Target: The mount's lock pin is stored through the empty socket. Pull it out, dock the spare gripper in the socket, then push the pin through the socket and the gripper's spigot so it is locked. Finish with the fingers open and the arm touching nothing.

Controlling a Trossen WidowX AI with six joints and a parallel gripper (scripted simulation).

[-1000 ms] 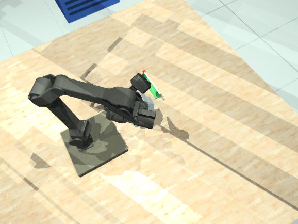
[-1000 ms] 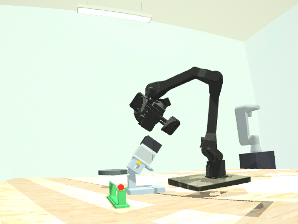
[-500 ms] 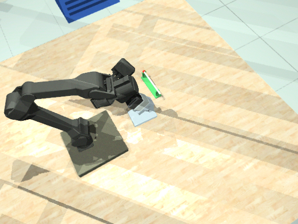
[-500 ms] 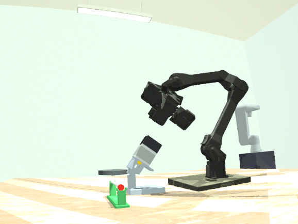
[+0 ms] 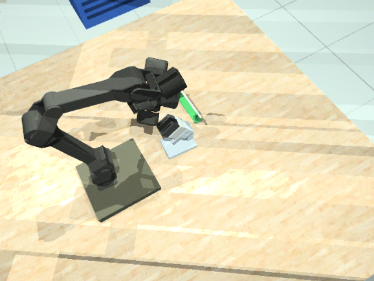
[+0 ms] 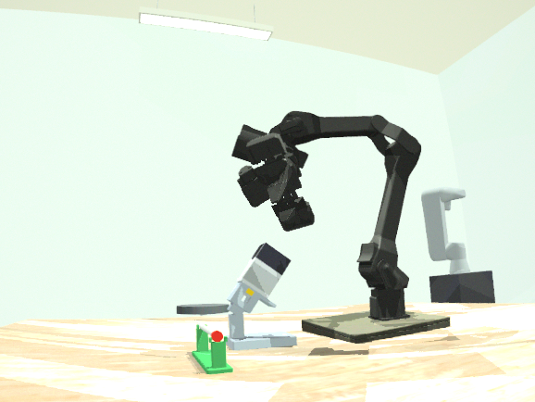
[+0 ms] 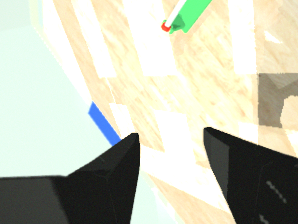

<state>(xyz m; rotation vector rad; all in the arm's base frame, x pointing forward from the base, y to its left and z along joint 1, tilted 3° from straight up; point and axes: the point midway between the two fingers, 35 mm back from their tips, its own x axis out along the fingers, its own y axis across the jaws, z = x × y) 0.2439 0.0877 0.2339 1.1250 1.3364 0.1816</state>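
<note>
We are noting the pincer (image 6: 292,214) hanging in the air above the worktop (image 5: 259,181), its fingers standing partly apart with nothing between them. The spare gripper (image 6: 265,270) is sitting docked and tilted in the pale grey mount (image 6: 241,320), below the pincer and slightly to its left in the exterior view, clearly apart from it. The lock pin (image 5: 191,104) is lying in the green cradle (image 6: 210,357) on the worktop, near the mount and well apart from the pincer.

The exterior view is giving us the height gap between pincer and spare gripper, the pin's red end (image 6: 217,334), a yellow mark on the socket (image 6: 249,292), a dark disc (image 6: 202,308) behind the mount, and a white stand on a dark block (image 6: 460,287) far right. The top view is showing the pin as a white rod along the cradle, just beyond the mount, plus the arm's base plate (image 5: 142,191) and a blue panel (image 5: 107,10) on the floor at the far edge. The wrist view is showing the two dark fingers, the wood grain between them, and the red-tipped pin (image 7: 170,21) with its cradle at the upper edge.
</note>
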